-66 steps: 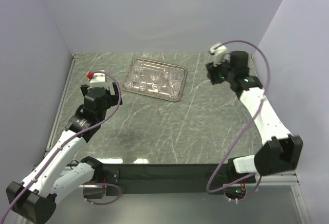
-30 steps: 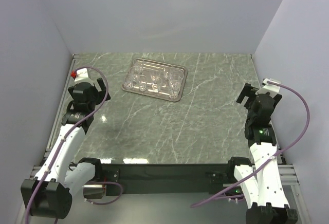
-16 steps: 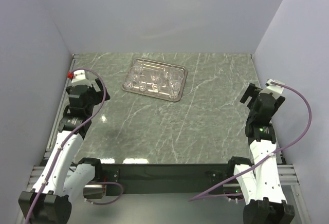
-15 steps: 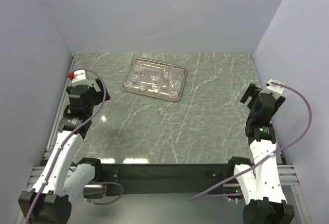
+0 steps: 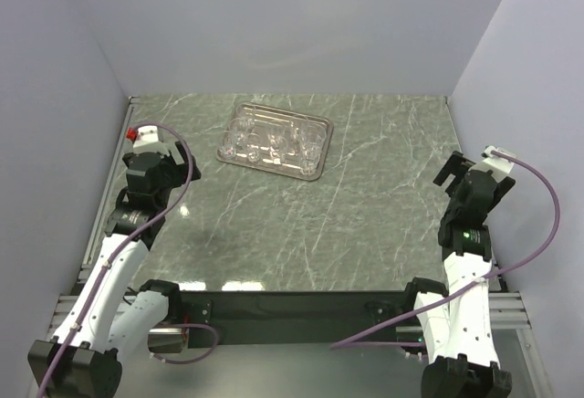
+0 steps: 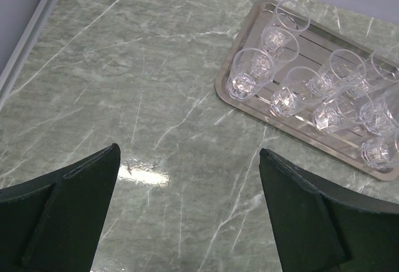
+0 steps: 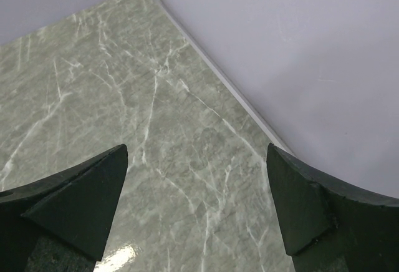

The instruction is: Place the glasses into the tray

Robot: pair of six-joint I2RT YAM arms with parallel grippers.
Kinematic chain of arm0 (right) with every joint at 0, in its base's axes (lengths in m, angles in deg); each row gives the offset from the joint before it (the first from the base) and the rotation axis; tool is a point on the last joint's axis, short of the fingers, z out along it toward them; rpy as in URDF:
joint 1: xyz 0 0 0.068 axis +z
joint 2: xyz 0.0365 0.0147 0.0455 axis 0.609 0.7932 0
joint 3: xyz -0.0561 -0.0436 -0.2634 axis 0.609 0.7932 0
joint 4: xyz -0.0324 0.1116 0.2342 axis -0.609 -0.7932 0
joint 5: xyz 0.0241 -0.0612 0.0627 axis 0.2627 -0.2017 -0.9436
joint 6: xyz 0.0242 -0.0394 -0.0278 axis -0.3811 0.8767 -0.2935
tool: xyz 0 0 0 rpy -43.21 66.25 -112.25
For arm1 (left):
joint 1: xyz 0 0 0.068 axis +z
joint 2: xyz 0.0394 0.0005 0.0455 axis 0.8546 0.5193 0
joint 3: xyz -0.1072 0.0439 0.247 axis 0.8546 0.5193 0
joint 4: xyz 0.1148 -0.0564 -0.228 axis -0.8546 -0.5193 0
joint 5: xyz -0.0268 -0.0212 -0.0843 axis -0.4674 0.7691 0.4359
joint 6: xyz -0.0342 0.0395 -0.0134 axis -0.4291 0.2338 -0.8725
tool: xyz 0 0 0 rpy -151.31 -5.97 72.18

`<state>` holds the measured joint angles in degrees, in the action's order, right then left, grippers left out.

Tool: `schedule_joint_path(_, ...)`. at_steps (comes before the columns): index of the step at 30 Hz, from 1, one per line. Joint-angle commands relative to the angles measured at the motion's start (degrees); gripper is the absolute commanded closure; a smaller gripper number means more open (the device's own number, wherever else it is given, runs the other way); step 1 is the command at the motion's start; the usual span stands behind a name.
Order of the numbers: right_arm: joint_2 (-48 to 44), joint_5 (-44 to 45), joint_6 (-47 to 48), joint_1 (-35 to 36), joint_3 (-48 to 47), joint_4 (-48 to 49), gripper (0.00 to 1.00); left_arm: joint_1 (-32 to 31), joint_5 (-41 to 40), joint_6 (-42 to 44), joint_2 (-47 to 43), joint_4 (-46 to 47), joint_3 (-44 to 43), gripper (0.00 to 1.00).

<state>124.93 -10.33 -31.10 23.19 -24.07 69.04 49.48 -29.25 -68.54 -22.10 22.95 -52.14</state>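
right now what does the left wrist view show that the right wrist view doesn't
Only the left wrist view: the tray with the glasses in it, at upper right, and a pale edge rail along the table's side.
Only the right wrist view: the wall meeting the table, running back to a far corner. It shows no tray or glasses.
Both: the green marble table, and each camera's own claw, the left claw and the right claw, open with nothing between the fingers.
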Motion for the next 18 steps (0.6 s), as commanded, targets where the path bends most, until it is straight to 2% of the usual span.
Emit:
schedule_joint_path(1, -1.04, -0.32, -1.05, -0.79, 0.06, 2.53, 0.02, -0.61, -0.68, 0.55, -1.52, 1.43, 0.02, 0.01)
schedule_joint_path(18, -1.56, 0.04, -1.05, -1.58, 0.06, 2.62, 0.02, -2.63, -0.51, 0.82, -3.45, 1.34, -0.15, 0.01)
